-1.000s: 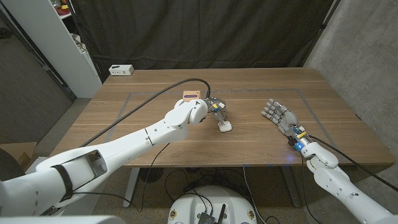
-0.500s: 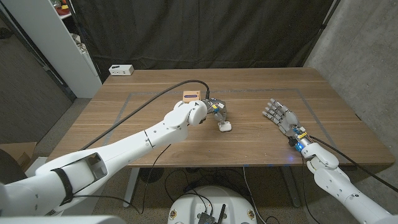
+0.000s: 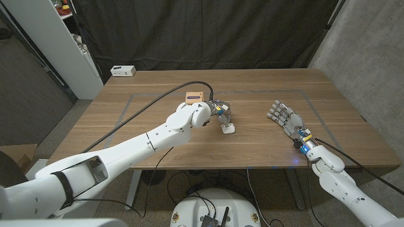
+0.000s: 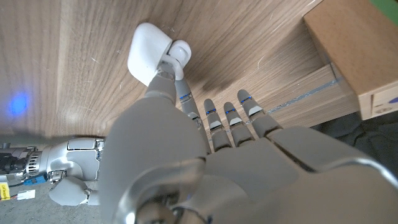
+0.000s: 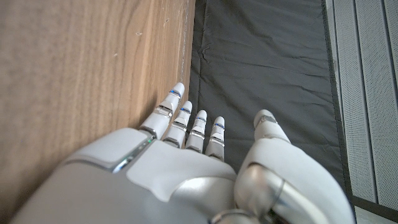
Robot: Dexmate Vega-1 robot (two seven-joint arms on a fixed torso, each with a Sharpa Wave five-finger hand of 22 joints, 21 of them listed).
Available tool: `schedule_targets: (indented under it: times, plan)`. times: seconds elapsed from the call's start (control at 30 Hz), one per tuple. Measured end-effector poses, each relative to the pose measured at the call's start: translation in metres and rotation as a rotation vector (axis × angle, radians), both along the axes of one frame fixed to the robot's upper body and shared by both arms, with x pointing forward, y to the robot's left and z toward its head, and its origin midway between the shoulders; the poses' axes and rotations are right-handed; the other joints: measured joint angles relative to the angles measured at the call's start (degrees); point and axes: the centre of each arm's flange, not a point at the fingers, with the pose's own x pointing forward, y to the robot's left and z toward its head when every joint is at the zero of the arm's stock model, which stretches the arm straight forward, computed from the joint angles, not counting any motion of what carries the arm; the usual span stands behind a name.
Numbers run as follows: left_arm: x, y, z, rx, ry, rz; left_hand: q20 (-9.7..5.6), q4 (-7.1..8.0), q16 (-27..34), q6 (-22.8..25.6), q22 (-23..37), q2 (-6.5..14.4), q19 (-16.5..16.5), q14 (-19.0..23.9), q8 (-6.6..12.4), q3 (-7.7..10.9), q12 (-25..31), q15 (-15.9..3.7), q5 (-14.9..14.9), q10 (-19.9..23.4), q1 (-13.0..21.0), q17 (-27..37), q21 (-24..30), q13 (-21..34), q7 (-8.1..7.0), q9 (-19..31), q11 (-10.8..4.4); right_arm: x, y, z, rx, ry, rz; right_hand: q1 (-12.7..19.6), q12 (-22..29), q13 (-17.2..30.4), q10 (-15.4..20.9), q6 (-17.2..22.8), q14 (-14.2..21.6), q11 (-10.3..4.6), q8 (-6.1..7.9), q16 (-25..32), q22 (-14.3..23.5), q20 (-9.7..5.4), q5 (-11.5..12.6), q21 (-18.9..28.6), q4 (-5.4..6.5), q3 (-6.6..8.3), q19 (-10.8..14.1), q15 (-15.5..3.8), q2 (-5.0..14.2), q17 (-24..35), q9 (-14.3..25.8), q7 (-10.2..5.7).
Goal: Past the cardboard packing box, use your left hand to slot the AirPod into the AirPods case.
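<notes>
- The AirPods case (image 4: 149, 53) sits on the wooden table (image 3: 265, 142) at the left hand's fingertips, on the near side, with the cardboard packing box (image 3: 194, 96) close behind that hand, toward the table's far side.
- In the left wrist view, the thumb and index finger (image 4: 166, 84) of the left hand reach out to the case, and a small white rounded piece, probably the AirPod (image 4: 180, 51), sits at their tips against the case's open edge.
- The other fingers (image 4: 233, 124) are stretched out beside them, apart from the case; the thumb is plainly seen opposite the index finger, so the AirPod looks pinched rather than merely pushed.
- The relation that matters: the case lies directly beyond the reaching fingertips, along the line of the thumb, so the coming move looks like a short press straight ahead into the slot.
- The AirPod's long axis cannot be read, as most of it is hidden by the fingertips and the case.
- The left hand is far nearer; the right hand (image 3: 284, 120) is well apart to the right, fingers spread and holding nothing.
- As a judgement, the insertion is near its end, and a sideways push could slide the light case.
</notes>
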Motion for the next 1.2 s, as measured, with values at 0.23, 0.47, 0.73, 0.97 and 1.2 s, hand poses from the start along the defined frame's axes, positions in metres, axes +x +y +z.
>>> schedule_targets:
  times: [0.23,0.47,0.73,0.97,1.2]
  plan:
    - [-0.003,0.000,-0.001,0.013,0.010,0.003,0.00,0.24,0.0,-0.5,0.0,0.0,0.0,0.0,-0.41,-0.24,0.0,0.00,0.0,0.0,0.0,0.0,0.0,0.3,0.05,0.0,0.00,0.000,-0.001,-0.001,0.000,0.000,-0.001,0.0,0.0,0.0,0.0,0.0,0.0,0.00,0.00,0.0,0.0,0.00,0.0,0.0,0.00,0.00,0.0,0.00,0.00,0.0,0.0,0.00]
    - [-0.004,0.002,-0.002,0.023,0.013,0.009,0.31,0.24,0.0,-0.5,0.0,0.0,-0.3,0.0,-0.85,-0.24,0.0,0.00,0.0,-0.3,0.0,0.0,0.0,0.3,0.06,-0.3,0.33,-0.002,-0.001,-0.002,0.002,0.000,-0.004,-0.3,0.0,0.0,0.0,0.0,0.0,0.00,0.00,0.0,0.0,0.00,0.0,0.0,0.00,0.00,0.0,0.00,0.30,0.0,0.0,0.00]
    - [-0.006,0.003,-0.003,0.032,0.015,0.015,0.31,0.24,0.0,-0.5,0.0,0.0,-0.3,0.0,-1.29,-0.24,0.0,0.00,0.0,-0.3,0.0,0.0,0.0,0.3,0.06,-0.3,0.33,-0.003,0.000,-0.003,0.004,0.001,-0.006,-0.3,0.0,0.0,0.0,0.0,0.0,0.00,0.00,0.0,0.0,0.00,0.0,0.0,0.00,0.00,0.0,0.00,0.30,0.0,0.0,0.00]
    - [-0.009,0.004,-0.005,0.035,0.015,0.017,0.31,0.48,0.0,-0.5,0.0,0.3,-0.3,0.0,-1.30,-0.47,0.0,0.00,0.0,-0.3,-0.3,0.0,0.0,0.3,0.06,-0.6,0.33,-0.004,0.001,-0.005,0.004,0.001,-0.007,-0.3,0.0,0.0,0.0,0.0,0.0,0.00,0.00,0.0,0.0,0.00,0.0,0.0,0.00,0.00,0.0,0.00,0.30,0.0,0.0,0.00]
    - [-0.011,0.005,-0.007,0.032,0.013,0.021,0.31,1.12,0.0,-0.3,0.0,0.3,-0.3,0.0,-1.73,-1.12,0.0,0.01,0.0,-0.3,-1.3,0.0,0.0,0.3,-0.12,-0.7,0.33,-0.005,0.001,-0.006,0.004,0.001,-0.008,-0.3,0.0,0.0,0.0,0.1,0.0,0.00,0.00,0.0,0.0,0.00,0.0,0.0,0.00,0.00,0.0,0.00,0.30,0.0,0.0,-0.15]
